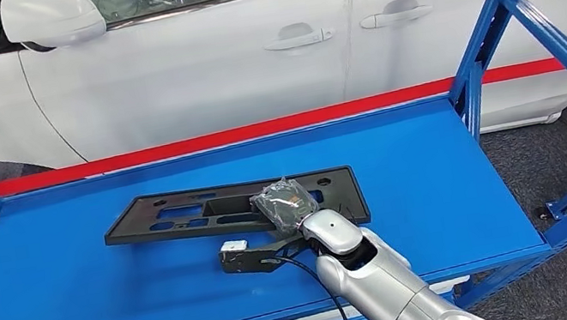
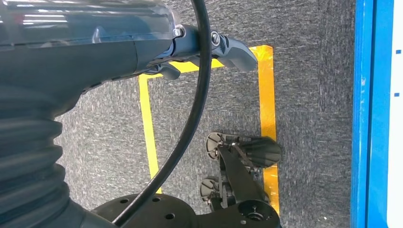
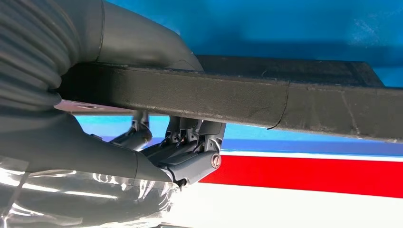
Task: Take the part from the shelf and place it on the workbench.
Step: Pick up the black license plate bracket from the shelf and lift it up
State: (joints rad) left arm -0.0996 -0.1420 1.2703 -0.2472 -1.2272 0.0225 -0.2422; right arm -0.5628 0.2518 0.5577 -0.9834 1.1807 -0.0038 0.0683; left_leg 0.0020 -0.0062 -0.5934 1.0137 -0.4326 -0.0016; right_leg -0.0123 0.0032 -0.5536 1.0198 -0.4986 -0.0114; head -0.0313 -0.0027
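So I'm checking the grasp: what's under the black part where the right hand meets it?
The right hand's thumb reaches beneath the black part's edge, fingers over it, above the blue shelf. The part covers the thumb's tip.

No text, label, brand or number can be read in any view; the small white tag (image 1: 233,246) by the wrist is too small to make out.

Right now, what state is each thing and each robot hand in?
Flat black plastic panel part with cut-outs: lying on the shelf, near edge gripped.
Blue metal shelf: carrying the part.
Right robot hand: closed over the part's edge.
Left robot hand: hanging over the floor, holding nothing.
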